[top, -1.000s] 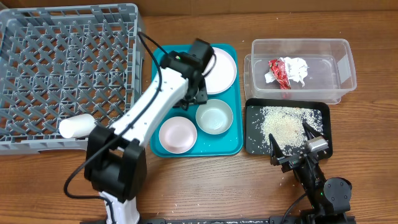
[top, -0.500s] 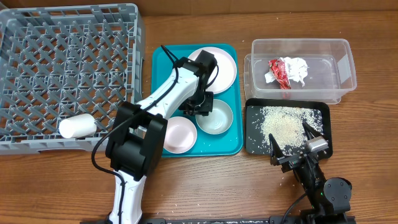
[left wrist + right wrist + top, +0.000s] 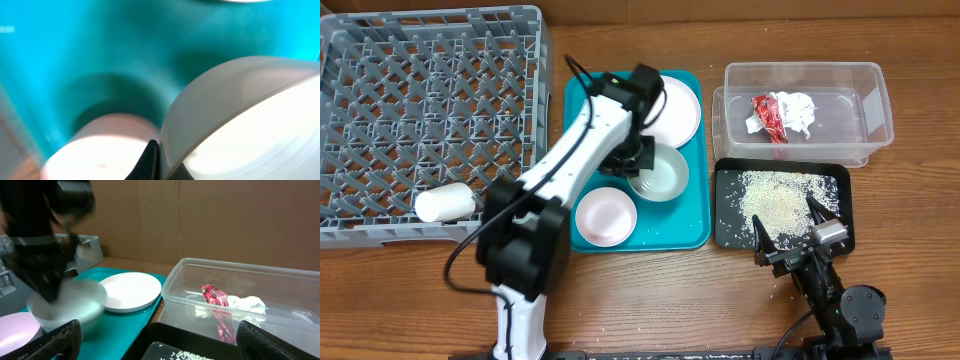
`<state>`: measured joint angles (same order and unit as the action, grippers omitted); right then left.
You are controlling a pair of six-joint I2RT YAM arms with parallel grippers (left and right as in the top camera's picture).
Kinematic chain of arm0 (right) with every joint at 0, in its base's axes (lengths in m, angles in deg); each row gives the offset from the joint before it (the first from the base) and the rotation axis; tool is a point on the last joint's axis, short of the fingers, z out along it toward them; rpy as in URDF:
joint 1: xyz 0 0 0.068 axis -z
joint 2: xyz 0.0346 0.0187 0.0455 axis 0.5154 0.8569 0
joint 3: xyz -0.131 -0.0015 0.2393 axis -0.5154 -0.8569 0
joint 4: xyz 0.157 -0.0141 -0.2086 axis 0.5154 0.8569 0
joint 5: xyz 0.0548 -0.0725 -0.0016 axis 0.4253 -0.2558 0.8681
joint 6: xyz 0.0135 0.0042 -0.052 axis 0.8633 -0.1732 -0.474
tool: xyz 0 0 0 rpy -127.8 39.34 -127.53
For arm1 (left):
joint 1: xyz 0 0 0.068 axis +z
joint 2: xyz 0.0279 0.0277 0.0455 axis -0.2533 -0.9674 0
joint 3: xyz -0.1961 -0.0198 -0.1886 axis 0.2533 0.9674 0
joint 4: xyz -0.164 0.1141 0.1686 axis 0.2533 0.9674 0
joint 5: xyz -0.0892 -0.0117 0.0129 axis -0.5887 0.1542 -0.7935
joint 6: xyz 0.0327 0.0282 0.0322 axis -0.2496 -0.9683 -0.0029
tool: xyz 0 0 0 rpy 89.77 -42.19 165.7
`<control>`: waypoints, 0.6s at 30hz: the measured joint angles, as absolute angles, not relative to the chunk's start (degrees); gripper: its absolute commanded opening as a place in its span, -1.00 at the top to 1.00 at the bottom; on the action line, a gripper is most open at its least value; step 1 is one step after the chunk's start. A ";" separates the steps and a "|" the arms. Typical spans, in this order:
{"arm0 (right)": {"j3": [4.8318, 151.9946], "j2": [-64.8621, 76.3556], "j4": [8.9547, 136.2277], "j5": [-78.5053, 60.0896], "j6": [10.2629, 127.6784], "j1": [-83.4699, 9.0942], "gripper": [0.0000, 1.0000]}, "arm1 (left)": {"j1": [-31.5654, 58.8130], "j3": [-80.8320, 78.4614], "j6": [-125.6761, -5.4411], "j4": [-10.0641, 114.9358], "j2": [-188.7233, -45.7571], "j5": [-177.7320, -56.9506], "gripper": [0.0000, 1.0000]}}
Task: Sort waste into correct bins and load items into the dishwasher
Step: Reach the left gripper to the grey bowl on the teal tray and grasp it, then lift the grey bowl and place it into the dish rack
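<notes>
My left gripper (image 3: pixel 640 163) is shut on the rim of a pale white bowl (image 3: pixel 661 173) over the teal tray (image 3: pixel 690 232). In the left wrist view the rim of that bowl (image 3: pixel 240 115) sits pinched between the fingers (image 3: pixel 150 159), and the bowl appears lifted slightly. A pink bowl (image 3: pixel 605 215) and a round plate (image 3: pixel 674 110) lie on the tray. A white cup (image 3: pixel 444 203) lies on the grey rack (image 3: pixel 430 110). The clear tub (image 3: pixel 875 120) holds the red wrapper (image 3: pixel 769 113) with white paper. Rice grains (image 3: pixel 778 200) lie in the black tray (image 3: pixel 730 225). My right gripper (image 3: pixel 798 238) stands open at that tray's near edge.
Loose grains are scattered on the wooden table (image 3: pixel 650 300) in front of the trays. A cardboard wall (image 3: pixel 210 215) stands behind the table. In the right wrist view the left arm (image 3: pixel 40 255) looms over the blurred bowl (image 3: pixel 67 305).
My left gripper closed on the white bowl's rim, and the bowl moved a little toward the plate. The right arm has not moved.
</notes>
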<state>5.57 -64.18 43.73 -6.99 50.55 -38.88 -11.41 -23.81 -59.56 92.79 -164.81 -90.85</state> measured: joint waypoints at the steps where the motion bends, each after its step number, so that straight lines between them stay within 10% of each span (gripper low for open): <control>1: 5.57 -64.18 43.71 -6.99 50.59 -38.88 -1.00 | -10.78 -24.33 -58.73 94.52 -163.06 -89.01 0.92; 18: 5.57 -64.18 43.71 -6.99 50.57 -38.88 -1.00 | 1.15 -26.04 -36.57 112.75 -149.69 -36.54 0.92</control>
<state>5.57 -64.18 43.71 -6.99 50.57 -38.88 1.15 -26.04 -36.57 112.75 -149.69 -36.54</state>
